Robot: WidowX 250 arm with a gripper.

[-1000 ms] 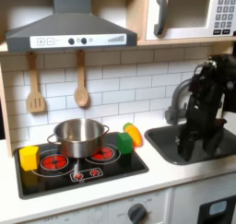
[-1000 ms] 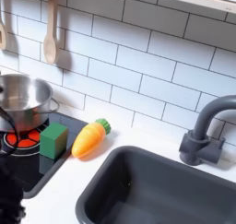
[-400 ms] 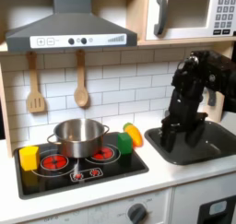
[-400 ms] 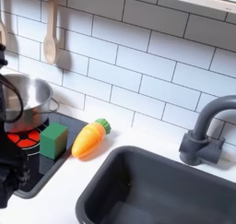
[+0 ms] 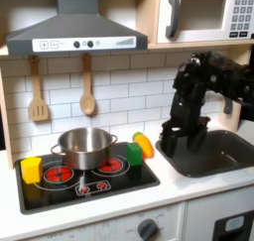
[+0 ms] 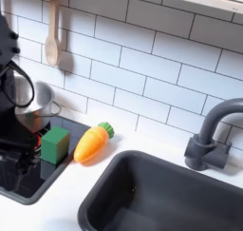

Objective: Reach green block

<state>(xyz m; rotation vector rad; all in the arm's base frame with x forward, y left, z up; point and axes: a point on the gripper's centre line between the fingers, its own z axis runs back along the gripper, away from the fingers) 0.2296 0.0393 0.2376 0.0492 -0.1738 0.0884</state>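
First exterior view, nearest things first: the black hob (image 5: pixel 84 180) lies along the table's front edge, with a yellow block (image 5: pixel 32 169) by its left edge toward the back, a steel pot (image 5: pixel 84 146) over the back burners, and the green block (image 5: pixel 135 152) at its far right corner, touching the orange-yellow carrot-shaped piece (image 5: pixel 145 145) that leans just behind it. The gripper (image 5: pixel 170 143) hangs at the sink's (image 5: pixel 213 158) left rim, just to the right of that pair, so the block lies to the first exterior view's left of the jaws and slightly lower, with the orange piece between them. In the second exterior view the same block (image 6: pixel 55 144) sits on the hob's edge with the carrot piece (image 6: pixel 92 143) just beside it on the second exterior view's right, and the dark arm (image 6: pixel 17 92) stands close over the block from the second exterior view's left. The jaws are spread wide; they look empty. The block is cube-like, with no clear long axis, so the approach likely needs a short sideways shift and a drop past the orange piece
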